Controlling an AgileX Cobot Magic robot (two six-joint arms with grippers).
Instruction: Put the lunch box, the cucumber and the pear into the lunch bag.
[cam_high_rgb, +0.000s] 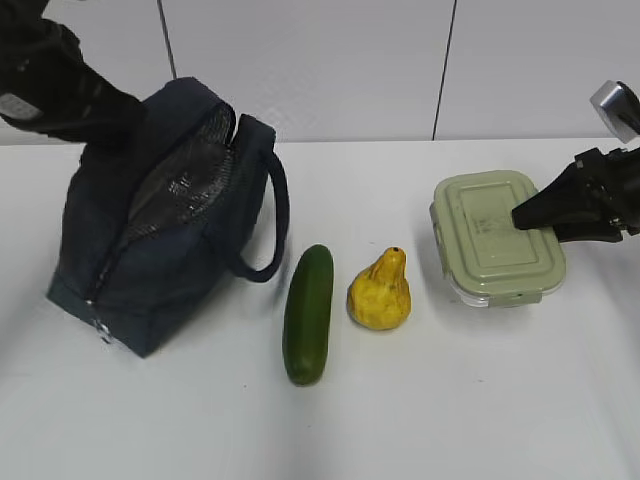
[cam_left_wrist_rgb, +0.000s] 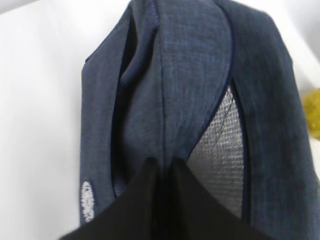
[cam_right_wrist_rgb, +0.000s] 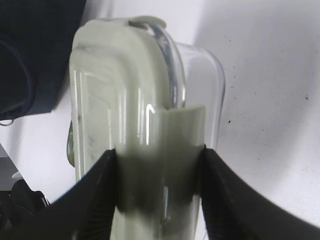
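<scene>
At about nine o'clock on the white table (cam_high_rgb: 450, 420) stands the boxy dark navy fabric lunch bag (cam_high_rgb: 150, 250), its top gaping so the silver foil lining (cam_high_rgb: 185, 180) shows, one looped handle (cam_high_rgb: 272, 215) hanging on its three o'clock side. The left gripper (cam_left_wrist_rgb: 165, 162) sits at the bag's upper rim near ten o'clock; in the left wrist view its black fingers are pressed together on a fold of the navy fabric beside the lining. Just right of the bag, toward the centre, lies the smooth dark green cucumber (cam_high_rgb: 308, 313), pointing roughly twelve to six. Beside it at its three o'clock, apart from it, rests the yellow blotched pear (cam_high_rgb: 380, 292), neck upward. At about three o'clock sits the rectangular clear lunch box with pale sage-green clip lid (cam_high_rgb: 495, 237). The right gripper (cam_right_wrist_rgb: 159, 160) comes in from the right edge, its fingers spread halfway and pinching the box's lid clip between them.
</scene>
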